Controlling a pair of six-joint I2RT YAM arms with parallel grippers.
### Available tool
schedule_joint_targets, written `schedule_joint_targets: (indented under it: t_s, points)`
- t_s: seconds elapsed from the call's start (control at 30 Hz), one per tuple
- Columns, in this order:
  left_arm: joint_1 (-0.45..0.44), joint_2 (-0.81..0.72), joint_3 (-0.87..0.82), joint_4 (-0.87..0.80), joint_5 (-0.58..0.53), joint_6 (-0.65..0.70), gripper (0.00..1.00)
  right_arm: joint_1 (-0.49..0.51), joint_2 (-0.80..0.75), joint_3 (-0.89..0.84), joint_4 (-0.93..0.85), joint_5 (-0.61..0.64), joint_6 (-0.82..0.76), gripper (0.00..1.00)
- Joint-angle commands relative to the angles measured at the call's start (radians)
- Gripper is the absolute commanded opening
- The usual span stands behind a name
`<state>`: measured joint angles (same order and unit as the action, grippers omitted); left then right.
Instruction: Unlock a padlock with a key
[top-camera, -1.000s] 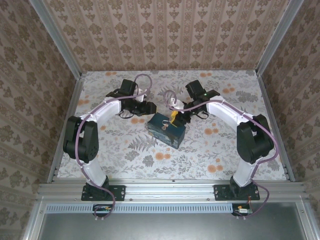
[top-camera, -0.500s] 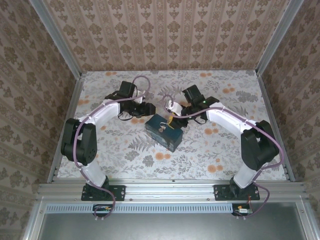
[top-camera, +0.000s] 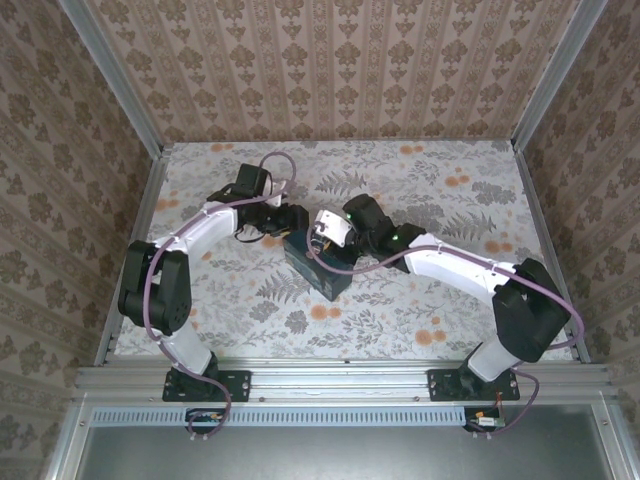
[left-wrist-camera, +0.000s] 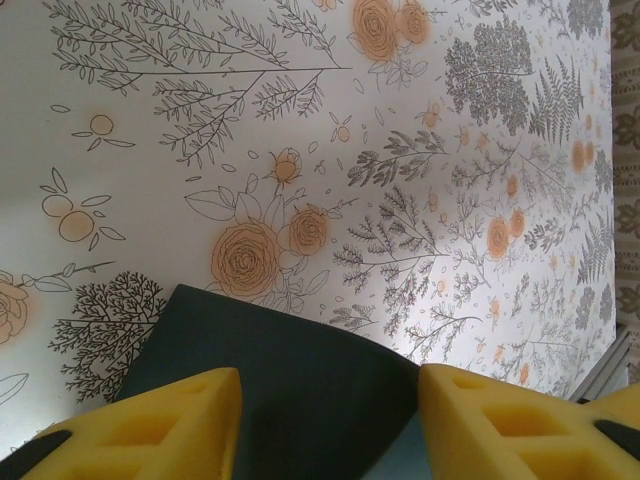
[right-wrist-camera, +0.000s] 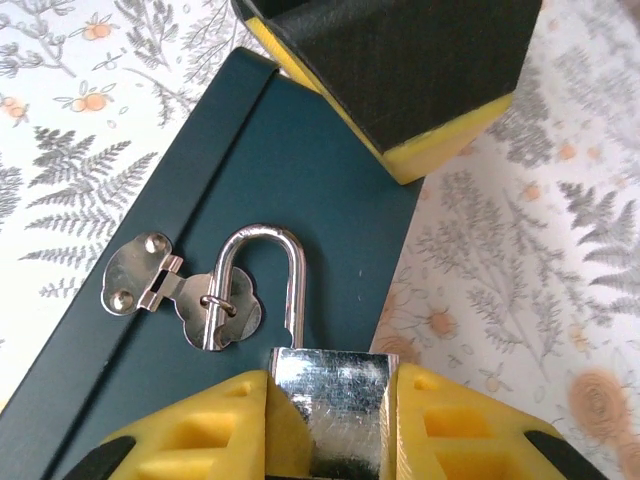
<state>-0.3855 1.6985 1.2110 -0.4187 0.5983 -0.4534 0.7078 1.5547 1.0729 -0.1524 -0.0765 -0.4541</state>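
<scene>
Left end effector (left-wrist-camera: 328, 385) is set wide astride blue box (left-wrist-camera: 250, 330); clamping cannot be told. Padlock (right-wrist-camera: 335, 420), lower centre, shackle through hasp (right-wrist-camera: 215, 300), is pinched by right end effector (right-wrist-camera: 330, 385). Risk: box dragged or hasp strained if lock is pulled.

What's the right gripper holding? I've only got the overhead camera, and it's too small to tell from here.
Observer: On the right wrist camera, the right gripper is clamped on the silver body of the padlock.
Operator: Is the lock off the box?
Observer: No. Its loop runs through the ring of the latch on the blue box.
Operator: And the left gripper?
Observer: On the left wrist camera, the left gripper has its yellow fingers spread, with the box's dark side between them. I can't tell whether they touch it.
</scene>
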Motion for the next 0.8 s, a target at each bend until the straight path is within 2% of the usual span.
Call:
schedule_joint_targets:
  t_s: [0.0,0.07,0.2,0.27,0.37,0.47,0.57,0.7,0.77]
  points:
    - [0.011,-0.007,-0.008,-0.021,0.012,-0.023,0.50,0.033,-0.040,-0.059,0.207,0.096,-0.066,0.00]
    - [0.013,0.002,-0.012,-0.012,0.017,-0.031,0.50,0.043,-0.041,-0.092,0.267,0.072,-0.059,0.00]
    - [0.011,0.010,-0.024,0.008,0.027,-0.047,0.50,0.067,-0.019,-0.061,0.256,0.089,-0.014,0.00]
    - [0.012,0.012,-0.033,0.018,0.033,-0.058,0.50,0.087,-0.015,-0.049,0.267,0.140,0.002,0.00]
    - [0.013,0.013,-0.035,0.025,0.037,-0.070,0.50,0.097,0.019,0.043,0.170,0.211,0.068,0.00]
    - [0.019,0.014,-0.023,0.037,0.080,-0.085,0.50,0.118,0.051,0.031,0.206,0.175,0.018,0.00]
    - [0.025,0.020,-0.005,0.034,0.093,-0.091,0.50,0.144,0.029,-0.026,0.278,0.066,-0.048,0.00]
    - [0.045,0.012,0.002,0.021,0.093,-0.084,0.50,0.106,0.072,0.057,0.137,0.130,-0.019,0.00]
    - [0.070,0.002,-0.005,0.023,0.088,-0.086,0.50,0.099,0.064,0.049,0.149,0.151,-0.010,0.00]
